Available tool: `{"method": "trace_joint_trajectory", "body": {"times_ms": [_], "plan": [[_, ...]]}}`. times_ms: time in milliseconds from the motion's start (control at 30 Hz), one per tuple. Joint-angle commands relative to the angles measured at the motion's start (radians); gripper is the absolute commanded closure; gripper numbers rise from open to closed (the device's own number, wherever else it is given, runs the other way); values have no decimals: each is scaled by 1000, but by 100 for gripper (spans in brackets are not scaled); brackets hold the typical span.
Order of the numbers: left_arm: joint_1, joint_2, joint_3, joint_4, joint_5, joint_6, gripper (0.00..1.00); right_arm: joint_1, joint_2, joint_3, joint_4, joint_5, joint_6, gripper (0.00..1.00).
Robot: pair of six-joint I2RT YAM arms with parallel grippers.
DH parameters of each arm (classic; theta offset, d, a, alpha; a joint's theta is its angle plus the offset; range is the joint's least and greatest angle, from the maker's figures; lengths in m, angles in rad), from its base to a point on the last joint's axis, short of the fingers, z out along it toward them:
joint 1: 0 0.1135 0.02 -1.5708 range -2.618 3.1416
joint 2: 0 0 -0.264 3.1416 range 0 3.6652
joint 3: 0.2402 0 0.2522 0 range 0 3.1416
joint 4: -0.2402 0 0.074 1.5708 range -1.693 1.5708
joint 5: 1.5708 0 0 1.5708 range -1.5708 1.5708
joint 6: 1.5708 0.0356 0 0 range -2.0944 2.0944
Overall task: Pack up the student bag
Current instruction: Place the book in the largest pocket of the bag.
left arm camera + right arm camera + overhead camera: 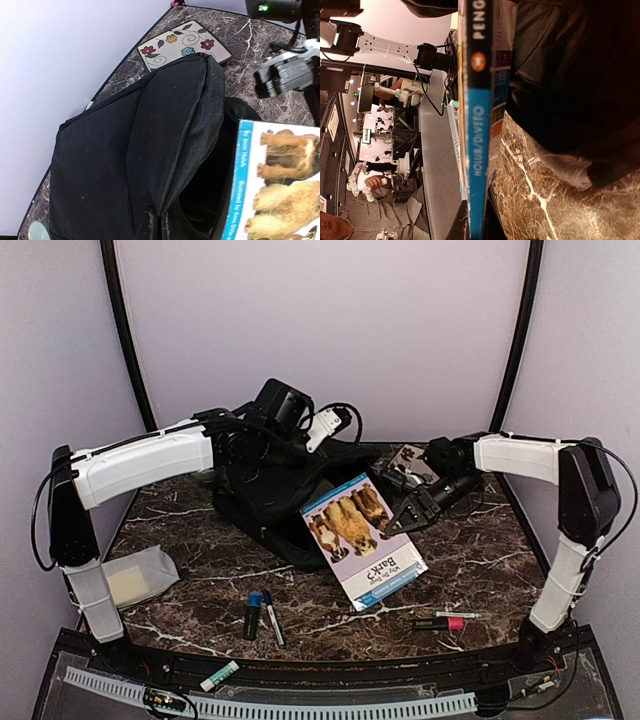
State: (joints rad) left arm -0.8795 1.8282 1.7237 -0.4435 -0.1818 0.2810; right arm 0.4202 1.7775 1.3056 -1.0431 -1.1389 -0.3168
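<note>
The student bag [262,502], a large black backpack, lies at the table's middle back, its pocket gaping open in the left wrist view [125,160]. My left gripper [321,458] is down on the bag's top. Its fingers are hidden, and the fabric bunches up where they pinch it. My right gripper [408,510] is shut on the right edge of a picture book with dogs on its cover [360,537]. The book's far corner rests against the bag's opening [280,185]. In the right wrist view the blue spine [477,125] sits between my dark fingers [462,226], with the bag [570,65] beyond.
A flowered notebook [410,462] lies behind the right gripper. A blue-capped marker [252,612] and a pen [272,618] lie at the front middle, and a pink marker [440,623] at the front right. A clear packet [135,580] lies at the left. A white marker [220,676] sits on the front rail.
</note>
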Motion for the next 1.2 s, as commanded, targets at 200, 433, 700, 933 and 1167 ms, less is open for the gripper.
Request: {"method": "trace_joint_trajectory", "body": {"times_ms": [200,433,700,933,1167], "plan": [[3,-154,-77,171,101,-18,100,152,233,206,5,-66,137,100],[-24,-202,-139,216,139,-56,100,152,312,223,325,-57,545,100],[-65,-245,-176,238,146,-48,100,153,448,322,614,-19,814,100],[-67,-250,-178,221,178,-41,100,148,549,372,763,34,952,100],[-70,-255,-178,208,187,-39,100,97,576,384,705,233,934,98]]}}
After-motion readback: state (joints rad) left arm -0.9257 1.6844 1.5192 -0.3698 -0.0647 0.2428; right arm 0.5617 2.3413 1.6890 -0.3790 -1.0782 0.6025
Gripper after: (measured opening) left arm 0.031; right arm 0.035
